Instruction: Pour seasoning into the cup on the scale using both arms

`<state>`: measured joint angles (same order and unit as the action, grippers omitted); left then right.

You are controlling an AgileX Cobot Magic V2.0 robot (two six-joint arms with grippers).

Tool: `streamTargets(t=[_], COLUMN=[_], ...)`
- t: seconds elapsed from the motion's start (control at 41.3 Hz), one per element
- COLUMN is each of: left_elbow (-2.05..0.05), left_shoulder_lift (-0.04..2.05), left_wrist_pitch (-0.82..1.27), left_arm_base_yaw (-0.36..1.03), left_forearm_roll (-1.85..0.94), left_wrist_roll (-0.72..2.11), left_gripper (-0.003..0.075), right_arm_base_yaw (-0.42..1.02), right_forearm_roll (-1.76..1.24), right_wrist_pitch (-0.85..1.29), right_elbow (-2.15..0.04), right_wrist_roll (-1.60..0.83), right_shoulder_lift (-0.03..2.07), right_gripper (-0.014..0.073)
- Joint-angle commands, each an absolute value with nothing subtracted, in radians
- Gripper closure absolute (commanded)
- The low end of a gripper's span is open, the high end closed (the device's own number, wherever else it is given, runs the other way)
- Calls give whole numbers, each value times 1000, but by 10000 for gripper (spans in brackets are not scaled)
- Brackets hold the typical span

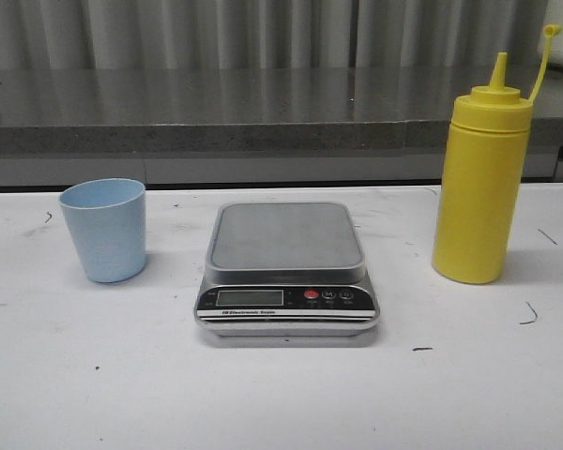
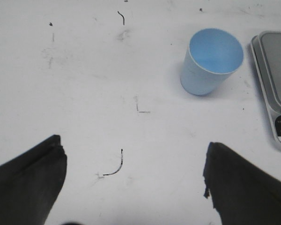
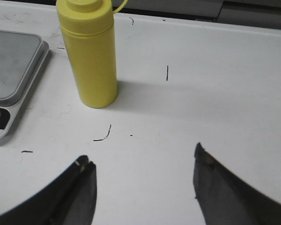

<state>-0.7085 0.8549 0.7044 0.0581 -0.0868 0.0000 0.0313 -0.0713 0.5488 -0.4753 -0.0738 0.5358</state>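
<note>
The pale blue cup (image 1: 104, 230) stands upright on the white table, left of the scale (image 1: 287, 272); the scale's steel platform is bare. The yellow seasoning bottle (image 1: 480, 183) stands upright right of the scale, its cap strap hanging open. No arm shows in the front view. In the left wrist view my left gripper (image 2: 133, 159) is open and empty over bare table, the cup (image 2: 210, 62) and the scale's edge (image 2: 271, 84) some way beyond it. In the right wrist view my right gripper (image 3: 143, 164) is open and empty, the bottle (image 3: 90, 56) and scale (image 3: 14, 75) beyond it.
A grey stone ledge (image 1: 263, 122) runs along the back of the table, with a corrugated wall behind it. The white tabletop (image 1: 281, 394) bears small black marks.
</note>
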Motion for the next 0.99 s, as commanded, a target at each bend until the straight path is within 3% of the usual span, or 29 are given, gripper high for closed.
streamTargets(t=[0.0, 0.412, 0.968], left_elbow=[-788, -1087, -1423], left_shoulder_lift=[936, 1343, 1790], left_wrist_pitch=[660, 690, 792], left_arm_base_yaw=[81, 246, 243], left_forearm_roll=[-119, -119, -74], left_wrist_roll=[16, 16, 16], left_gripper=[134, 134, 134], right_arm_base_yaw=[33, 33, 33], right_forearm_roll=[-62, -62, -62], right_wrist_pitch=[477, 477, 477], right_elbow=[-505, -505, -505], right_wrist_roll=[-84, -84, -84], right_shoulder_lift=[545, 545, 545], right_gripper=[118, 118, 118])
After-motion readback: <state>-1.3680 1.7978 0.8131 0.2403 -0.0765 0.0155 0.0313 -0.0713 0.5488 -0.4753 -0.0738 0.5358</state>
